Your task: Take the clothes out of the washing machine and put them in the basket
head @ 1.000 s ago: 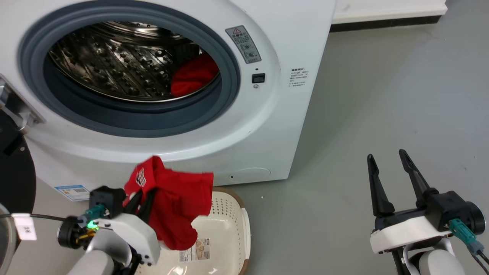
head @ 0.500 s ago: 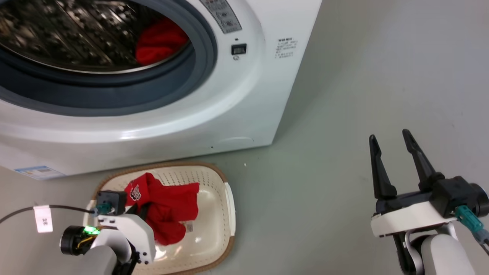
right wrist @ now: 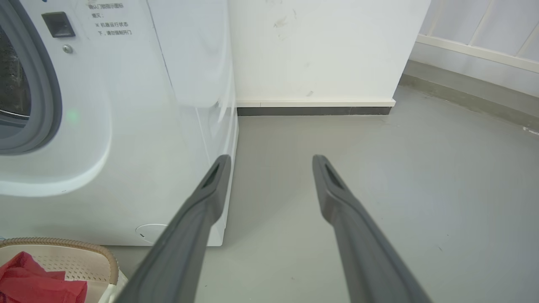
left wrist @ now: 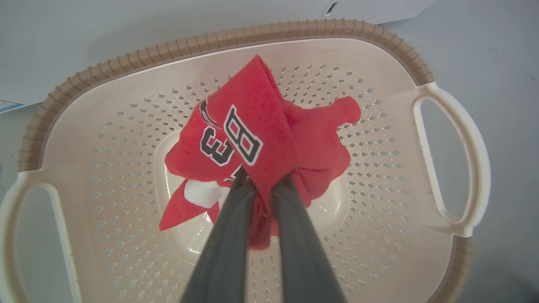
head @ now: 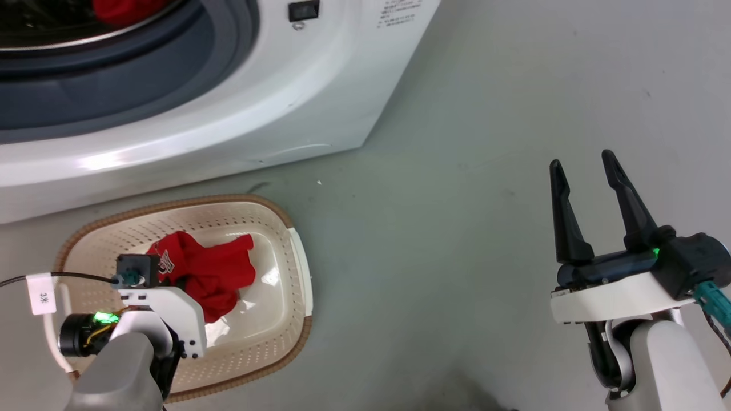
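Left gripper (left wrist: 265, 181) clamps a red jersey (left wrist: 252, 122) inside the basket (left wrist: 236, 35), apparently for release. Right gripper (head: 582, 162), at the basket's three o'clock, hangs spread and empty.

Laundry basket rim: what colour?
Brown, ribbed woven-look rim on the cream perforated plastic basket; clearest in the left wrist view.

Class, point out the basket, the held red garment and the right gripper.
basket (left wrist: 236, 35): left wrist view, brown rim.
red garment (left wrist: 269, 110): left wrist view, numbered fold.
right gripper (head: 581, 158): head view, midway between fingertips.
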### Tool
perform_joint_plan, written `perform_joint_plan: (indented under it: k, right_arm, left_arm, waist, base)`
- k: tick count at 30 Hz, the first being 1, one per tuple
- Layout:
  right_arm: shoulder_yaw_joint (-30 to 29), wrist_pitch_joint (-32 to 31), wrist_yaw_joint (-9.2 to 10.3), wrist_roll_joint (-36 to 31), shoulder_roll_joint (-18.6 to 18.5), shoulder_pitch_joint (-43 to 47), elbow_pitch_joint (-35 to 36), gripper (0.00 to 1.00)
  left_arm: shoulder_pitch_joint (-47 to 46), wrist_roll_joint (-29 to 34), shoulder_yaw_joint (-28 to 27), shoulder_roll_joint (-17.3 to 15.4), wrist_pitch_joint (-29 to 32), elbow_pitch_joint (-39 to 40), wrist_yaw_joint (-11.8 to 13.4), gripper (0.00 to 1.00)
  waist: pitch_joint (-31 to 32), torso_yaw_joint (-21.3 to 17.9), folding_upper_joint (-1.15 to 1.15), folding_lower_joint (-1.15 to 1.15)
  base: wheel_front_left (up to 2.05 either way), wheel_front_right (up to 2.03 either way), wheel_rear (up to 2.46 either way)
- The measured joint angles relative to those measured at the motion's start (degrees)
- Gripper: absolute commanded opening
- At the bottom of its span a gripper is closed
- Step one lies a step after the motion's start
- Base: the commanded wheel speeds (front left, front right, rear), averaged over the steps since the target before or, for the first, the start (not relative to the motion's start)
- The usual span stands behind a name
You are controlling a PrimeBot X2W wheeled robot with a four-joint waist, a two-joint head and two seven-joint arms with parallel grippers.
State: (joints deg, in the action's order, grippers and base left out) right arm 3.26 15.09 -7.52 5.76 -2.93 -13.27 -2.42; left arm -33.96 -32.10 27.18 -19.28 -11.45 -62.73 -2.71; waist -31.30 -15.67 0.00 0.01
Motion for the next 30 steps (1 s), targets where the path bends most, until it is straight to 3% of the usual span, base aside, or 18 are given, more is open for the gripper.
perform_joint_plan:
  k: [11,13,22,30]
  right_arm:
    - [-0.7,0.0,0.0,1.3,0.0,-2.0,2.4,1.0]
    - [-0.9,0.0,0.0,1.3,0.0,-2.0,2.3,1.0]
    - [-0.7,0.0,0.0,0.7,0.0,-2.0,0.3,1.0]
    - [-1.8,0.0,0.0,-0.8,0.0,-1.3,-1.6,1.0]
  left_arm:
    - [-5.0,1.0,0.5,0.8,-2.8,-6.6,0.3,0.0]
    - [-5.2,0.5,0.2,1.5,-2.9,-7.8,0.7,1.0]
    - [-4.3,-0.5,-1.4,2.7,-3.4,-7.6,1.1,1.0]
    - [2.1,-0.7,-5.6,3.2,-3.6,1.4,0.9,1.0]
  waist:
    - [-5.6,-1.8,0.0,0.0]
    - [-5.8,-1.5,0.0,0.0]
    - [-2.0,-0.3,0.0,0.0]
    - [4.0,1.6,0.0,-0.01]
  base:
    - [0.0,0.0,0.0]
    - [0.0,0.0,0.0]
    - [0.0,0.0,0.0]
    - [0.0,0.0,0.0]
